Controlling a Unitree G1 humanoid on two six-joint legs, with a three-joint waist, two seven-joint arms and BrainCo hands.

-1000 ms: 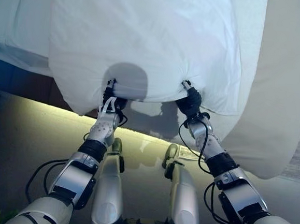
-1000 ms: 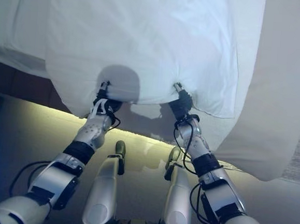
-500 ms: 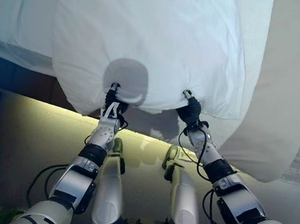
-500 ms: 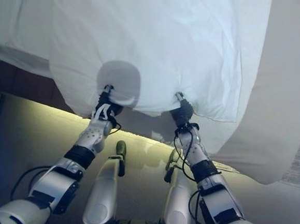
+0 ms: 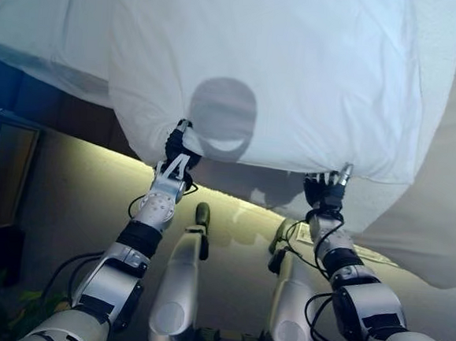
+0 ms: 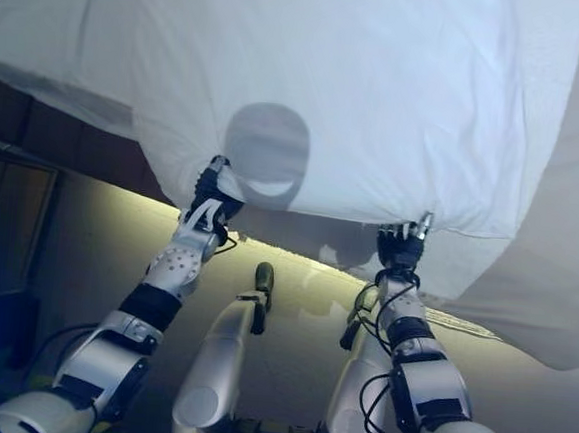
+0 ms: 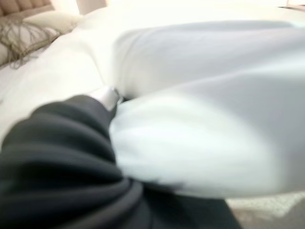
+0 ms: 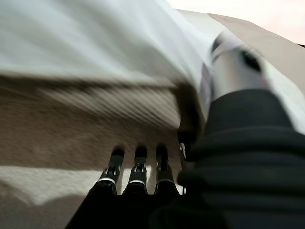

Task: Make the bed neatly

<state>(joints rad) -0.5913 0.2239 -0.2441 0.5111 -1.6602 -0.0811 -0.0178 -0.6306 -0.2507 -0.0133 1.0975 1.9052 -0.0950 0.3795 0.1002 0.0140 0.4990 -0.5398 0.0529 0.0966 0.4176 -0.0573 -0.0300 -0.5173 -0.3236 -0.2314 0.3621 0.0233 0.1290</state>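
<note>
A white duvet (image 5: 276, 56) lies over the bed, and its near edge hangs toward me. My left hand (image 5: 176, 147) is shut on that edge, with the cloth bunched over its fingers, as the left wrist view shows on the duvet fold (image 7: 200, 143). My right hand (image 5: 325, 192) sits just under the hem further right. Its fingers (image 8: 136, 167) stand in a row with nothing in them. Its thumb (image 8: 233, 62) pokes up against the cloth.
A beige cover (image 5: 446, 211) hangs down on the right side of the duvet. The dark bed base (image 5: 51, 105) shows under the duvet at left, above a lit strip of floor (image 5: 76, 190). A beige pillow (image 7: 52, 21) lies further along the bed.
The camera has shifted. My right hand has slid to the right along the hem and dropped just below it; the cloth is no longer bunched there. My left hand keeps its hold.
</note>
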